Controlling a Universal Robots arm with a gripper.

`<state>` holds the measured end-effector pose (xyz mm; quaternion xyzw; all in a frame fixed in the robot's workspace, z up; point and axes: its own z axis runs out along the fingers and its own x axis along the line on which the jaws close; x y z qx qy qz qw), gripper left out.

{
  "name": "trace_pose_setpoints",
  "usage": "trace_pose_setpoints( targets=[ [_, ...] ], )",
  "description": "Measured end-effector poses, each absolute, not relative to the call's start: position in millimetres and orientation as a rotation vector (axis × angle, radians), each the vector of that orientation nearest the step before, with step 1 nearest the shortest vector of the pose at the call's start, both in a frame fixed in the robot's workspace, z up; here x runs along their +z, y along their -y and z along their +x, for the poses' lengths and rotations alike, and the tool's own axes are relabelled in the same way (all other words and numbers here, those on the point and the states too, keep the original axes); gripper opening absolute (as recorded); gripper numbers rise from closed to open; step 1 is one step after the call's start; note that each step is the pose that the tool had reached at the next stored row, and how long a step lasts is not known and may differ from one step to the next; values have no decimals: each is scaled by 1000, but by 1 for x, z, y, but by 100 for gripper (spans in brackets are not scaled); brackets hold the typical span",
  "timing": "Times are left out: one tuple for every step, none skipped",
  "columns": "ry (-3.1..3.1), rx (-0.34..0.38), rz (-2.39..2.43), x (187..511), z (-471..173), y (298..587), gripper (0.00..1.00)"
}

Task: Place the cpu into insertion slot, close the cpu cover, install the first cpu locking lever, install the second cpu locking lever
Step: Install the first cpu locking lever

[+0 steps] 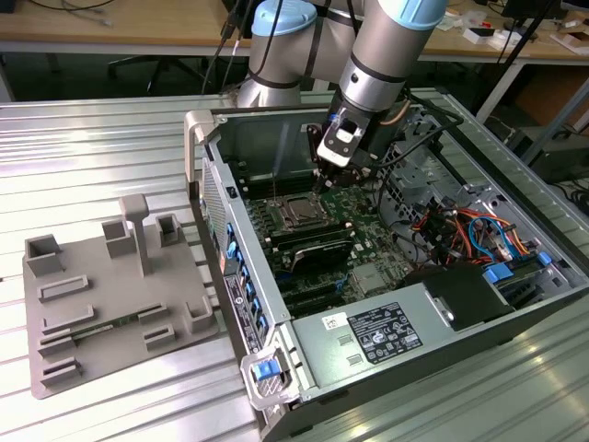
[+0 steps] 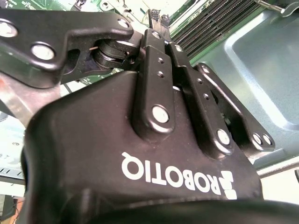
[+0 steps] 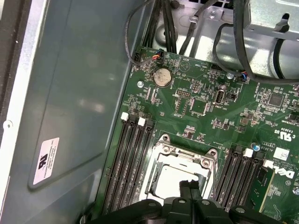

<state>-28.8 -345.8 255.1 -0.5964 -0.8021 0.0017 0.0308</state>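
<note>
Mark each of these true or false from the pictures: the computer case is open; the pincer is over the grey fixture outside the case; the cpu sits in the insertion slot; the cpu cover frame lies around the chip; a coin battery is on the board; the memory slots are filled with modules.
1. True: the computer case lies open on its side.
2. False: the pincer hangs inside the case, just above the insertion slot; the grey fixture lies apart, to the exterior view's left.
3. True: the cpu sits in the slot.
4. True: the cpu cover frames the chip.
5. True: a coin battery is on the board.
6. False: the memory slots beside the socket look empty.
</note>
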Motion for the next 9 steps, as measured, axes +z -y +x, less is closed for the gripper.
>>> trace_pose_setpoints(
  targets=[
    [2473,5,-1835,255,-29,346,11],
    [2475,5,-1832,255,-29,346,11],
    [2477,5,-1830,255,-29,346,11],
    [2479,5,-1827,255,-29,346,11],
    [2481,5,-1824,255,-29,346,11],
    [2483,5,-1821,255,-29,346,11],
    [2489,6,-1814,255,-29,346,11],
    [2493,6,-1807,255,-29,346,11],
    [2497,6,-1803,255,-29,346,11]
  ],
)
